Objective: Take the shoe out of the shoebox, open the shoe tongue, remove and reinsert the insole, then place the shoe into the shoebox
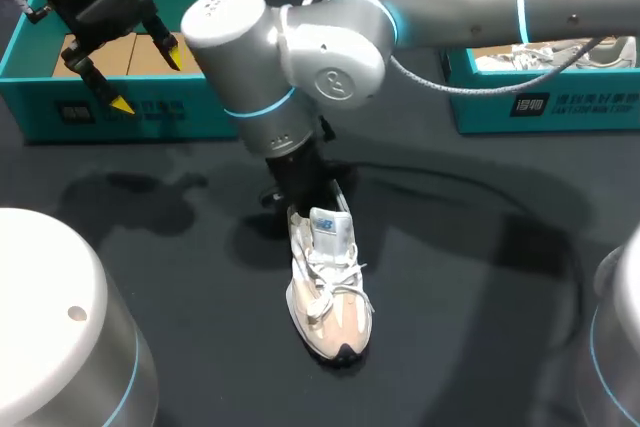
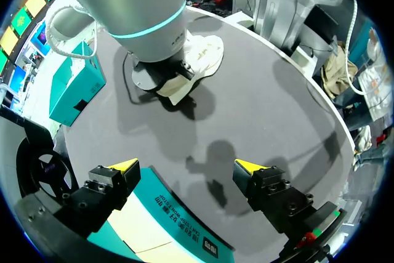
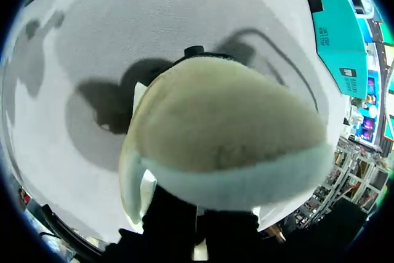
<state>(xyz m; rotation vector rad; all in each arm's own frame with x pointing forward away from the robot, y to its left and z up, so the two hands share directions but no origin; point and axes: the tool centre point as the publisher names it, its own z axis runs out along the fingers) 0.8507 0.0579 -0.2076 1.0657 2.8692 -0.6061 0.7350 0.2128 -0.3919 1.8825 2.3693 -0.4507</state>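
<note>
Our cream and white cloth shoe (image 1: 330,292) with white laces lies near the middle of the dark grey table (image 1: 480,277). Its toe points to the near edge and its heel to the far side. It is out of the open teal cardboard shoebox (image 1: 130,112), which sits at the far left. Our right gripper (image 1: 303,192) is down at the heel of the shoe. The heel fills that gripper's own view, so we cannot tell if its shut fingers are holding on. Our left gripper (image 2: 186,165) hangs over the shoebox, well apart from the shoe, with its yellow fingers wide and nothing between them.

We think a few things could go wrong. Nothing holds the toe down, so a pull at the heel could lift or tip the whole shoe. The laces cross over the tongue, so it may not open far and the insole could get stuck. Our big right arm sits over the shoe, so our left arm could bump it on the way in. A second teal box (image 1: 540,107) at the far right has a shoe in it too, so we must not mix them up
</note>
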